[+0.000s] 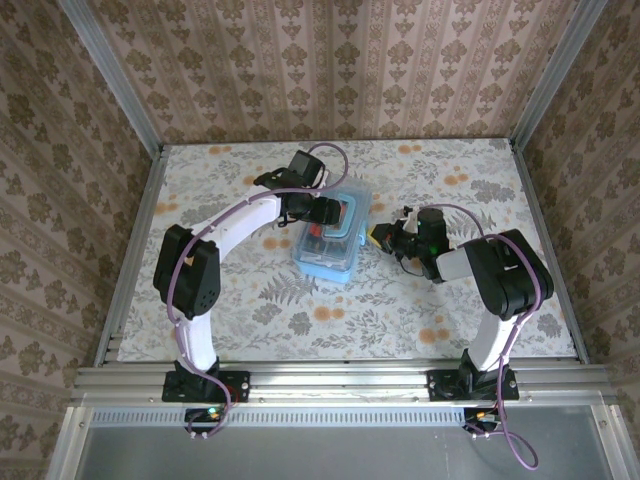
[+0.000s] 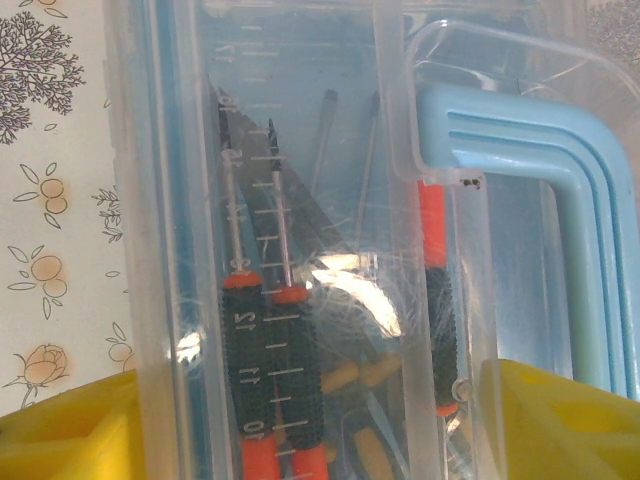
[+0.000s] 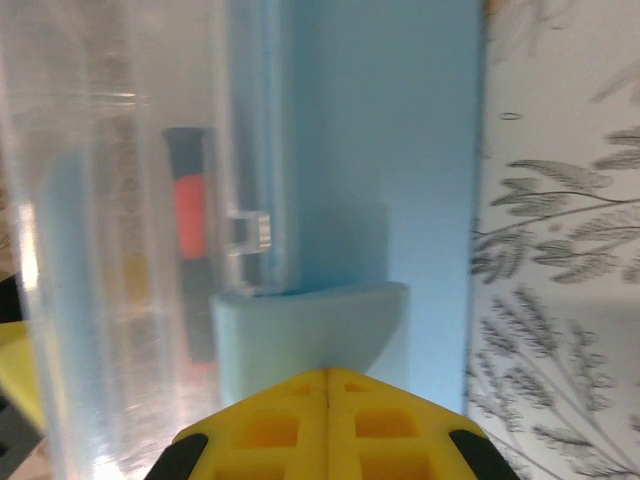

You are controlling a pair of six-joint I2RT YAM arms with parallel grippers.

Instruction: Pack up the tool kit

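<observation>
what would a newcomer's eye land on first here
The clear box with blue trim in the middle of the floral table draws the eye first, both arms reaching to it. Through its lid, the left wrist view shows screwdrivers with black-and-orange handles inside, under the left gripper. The right gripper is shut, its yellow tips close against a blue tab on the box's side.

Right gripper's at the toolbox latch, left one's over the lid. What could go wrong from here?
1. The right gripper is shut, tips at the blue latch; an off-centre push could slip off or shove the toolbox across the table.
2. The left gripper is closed on the toolbox's lid, bracing it, but its hold could give under that push.
3. The screwdrivers lie loose inside; a jolt could shift them.
</observation>
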